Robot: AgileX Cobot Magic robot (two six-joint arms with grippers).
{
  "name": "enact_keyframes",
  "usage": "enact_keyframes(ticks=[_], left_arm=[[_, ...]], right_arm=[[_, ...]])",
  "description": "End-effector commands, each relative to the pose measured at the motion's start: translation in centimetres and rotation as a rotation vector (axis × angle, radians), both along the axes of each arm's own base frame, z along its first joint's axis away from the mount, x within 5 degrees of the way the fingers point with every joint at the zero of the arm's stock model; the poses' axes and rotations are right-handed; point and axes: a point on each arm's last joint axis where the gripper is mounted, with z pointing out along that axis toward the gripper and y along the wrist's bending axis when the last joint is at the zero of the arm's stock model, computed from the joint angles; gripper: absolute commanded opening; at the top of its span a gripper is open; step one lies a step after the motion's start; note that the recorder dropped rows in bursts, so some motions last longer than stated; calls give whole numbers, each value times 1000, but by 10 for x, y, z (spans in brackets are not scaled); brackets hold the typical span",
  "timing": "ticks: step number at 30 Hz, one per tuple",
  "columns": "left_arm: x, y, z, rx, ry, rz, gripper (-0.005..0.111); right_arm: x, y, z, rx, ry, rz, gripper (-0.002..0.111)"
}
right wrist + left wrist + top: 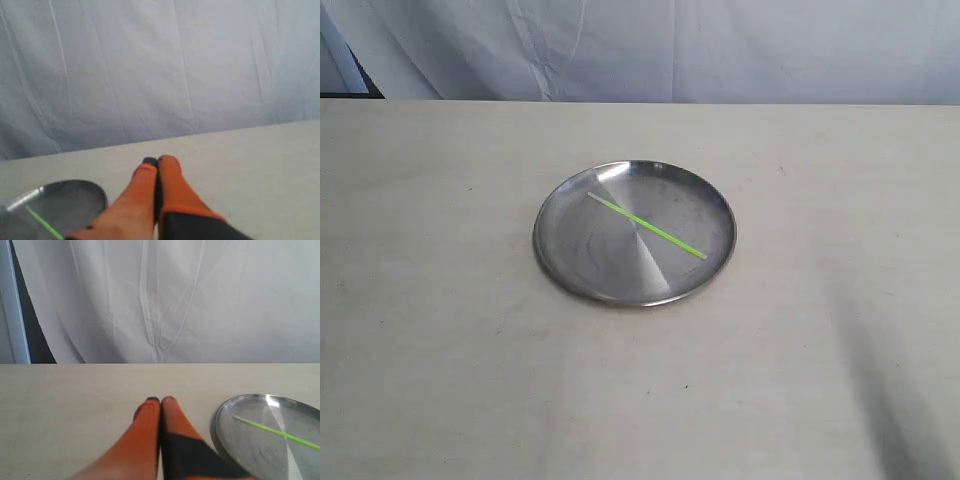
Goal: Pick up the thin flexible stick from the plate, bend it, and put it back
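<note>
A round silver plate (582, 255) lies near the middle of the table. Across it lies the thin neon-green stick (650, 227), straight, its whitish end toward the far left. Neither arm shows in the exterior view. In the left wrist view my left gripper (160, 400) is shut with nothing in it, its orange fingers pressed together over bare table beside the plate (260, 450) and stick (280, 432). My right gripper (157, 161) is likewise shut and empty, with the plate (75, 202) and the stick (44, 224) off to its side.
The table (440, 380) is covered in a pale beige cloth. A white draped curtain (720, 50) hangs behind its far edge. A dark gap (365, 85) shows at the far left corner.
</note>
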Motion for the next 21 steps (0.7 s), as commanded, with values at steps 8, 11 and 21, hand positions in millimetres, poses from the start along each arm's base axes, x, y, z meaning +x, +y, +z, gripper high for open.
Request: enact_keyframes(ticks=[8,11,21], left_arm=[[0,1,0,-7,-1,9,0],[0,1,0,-7,-1,9,0],[0,1,0,-7,-1,9,0]], right_arm=[[-25,-10,58,248,-742,-28,-1],[-24,-15,55,466,-729,3,-1],[-29,-18,139,211,-783,-130,-1]])
